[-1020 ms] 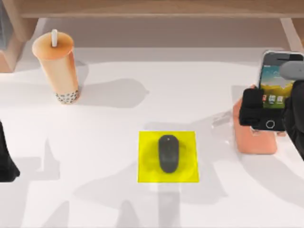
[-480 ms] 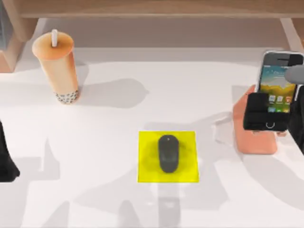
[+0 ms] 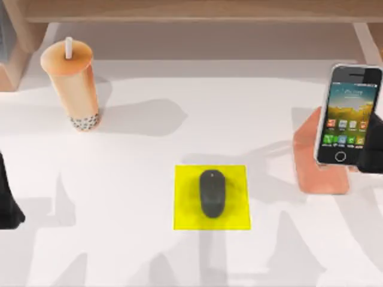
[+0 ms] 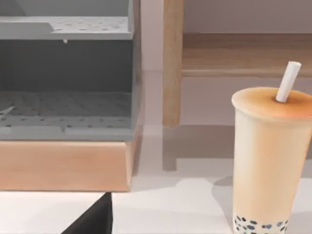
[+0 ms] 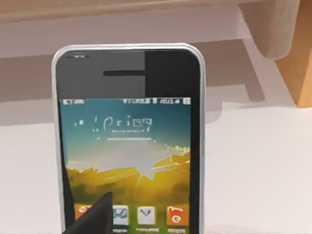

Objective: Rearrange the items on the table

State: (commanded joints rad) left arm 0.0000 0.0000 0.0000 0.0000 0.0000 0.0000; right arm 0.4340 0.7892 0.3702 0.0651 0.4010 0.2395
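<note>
Right gripper at the table's 3 o'clock edge, just beside the smartphone's lower right corner; whether its jaws are spread or pressed together cannot be told, and contact with the phone cannot be confirmed. Smartphone, screen lit, leaning nearly upright on the salmon-pink phone stand; in the right wrist view the same phone faces the camera squarely, with one dark fingertip of that gripper crossing the lower part of the picture. Left arm parked at the 9 o'clock edge, its jaws likewise not readable; a dark part of it enters the left wrist view, which looks toward the bubble-tea cup and the wooden shelf behind it. Computer mouse lying centred on the yellow square pad, slightly toward 6 o'clock of the table's middle. Bubble-tea cup, upright with white straw, standing at about 10 o'clock, well apart from the mouse and phone, near the shelf's edge. Progress, as a judgement: mouse on pad and phone on stand read as two placements finished; the cup stands free on the bare table and appears to be the item left, probably for the left arm, perhaps bound for the shelf, though the task names no destination.
</note>
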